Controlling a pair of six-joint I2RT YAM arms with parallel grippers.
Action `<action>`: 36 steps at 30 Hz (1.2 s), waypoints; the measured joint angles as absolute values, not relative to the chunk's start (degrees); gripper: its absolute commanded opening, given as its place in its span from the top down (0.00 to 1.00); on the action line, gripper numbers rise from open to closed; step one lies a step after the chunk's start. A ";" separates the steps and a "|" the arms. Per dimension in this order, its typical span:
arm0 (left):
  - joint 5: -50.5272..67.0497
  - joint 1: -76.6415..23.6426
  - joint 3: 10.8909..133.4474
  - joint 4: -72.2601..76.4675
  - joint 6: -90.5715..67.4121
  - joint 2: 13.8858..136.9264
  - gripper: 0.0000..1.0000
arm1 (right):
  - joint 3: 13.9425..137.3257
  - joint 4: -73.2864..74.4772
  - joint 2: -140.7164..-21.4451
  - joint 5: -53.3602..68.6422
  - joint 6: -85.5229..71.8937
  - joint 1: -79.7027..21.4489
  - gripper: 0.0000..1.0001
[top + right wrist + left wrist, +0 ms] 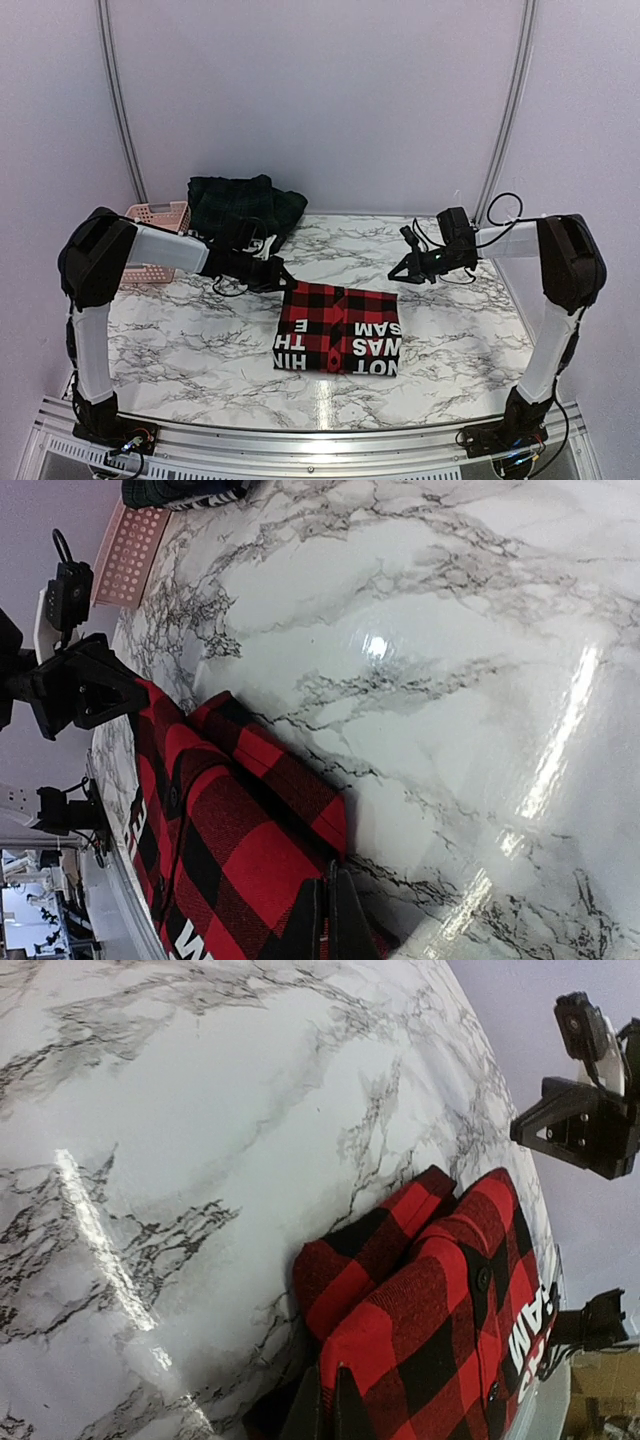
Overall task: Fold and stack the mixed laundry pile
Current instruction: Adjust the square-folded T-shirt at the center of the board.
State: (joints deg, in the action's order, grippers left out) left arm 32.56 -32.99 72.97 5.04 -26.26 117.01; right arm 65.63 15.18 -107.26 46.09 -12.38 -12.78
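Holding left fingers point(305, 1415) pressed together, pinching far corner of folded red-and-black checked shirt point(338, 335). Right fingers point(345, 920) likewise shut, empty. Spread on bench point(190, 335) between both pairs, held corner raised, probably as stack base. Dark green plaid piece point(245, 205) beyond left fingers, apparently unfolded.

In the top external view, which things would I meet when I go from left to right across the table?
pink basket → dark green plaid garment → red-and-black checked shirt → right gripper. The left gripper is left out, because it overlaps the plaid garment and the shirt.
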 measured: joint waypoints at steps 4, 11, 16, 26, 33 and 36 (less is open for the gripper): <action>32.51 -31.38 73.14 6.42 -28.40 117.14 1.00 | 68.36 15.53 -108.60 45.93 -11.64 -12.80 1.00; 31.92 -29.67 77.01 6.46 -29.69 122.78 1.00 | 70.35 18.44 -112.57 46.00 -11.14 -12.80 0.40; 31.92 -29.67 77.10 6.39 -29.80 124.84 1.00 | 65.52 15.03 -108.38 48.10 -14.50 -12.80 0.42; 32.10 -29.69 78.28 6.17 -29.74 125.75 1.00 | 66.22 9.47 -114.48 51.68 -19.22 -13.15 0.86; 31.77 -29.61 78.81 6.00 -29.63 126.10 1.00 | 71.16 12.23 -117.43 52.16 -17.65 -13.37 1.00; 31.07 -29.28 78.81 6.07 -29.85 126.10 1.00 | 72.71 12.62 -117.43 50.63 -16.73 -13.02 1.00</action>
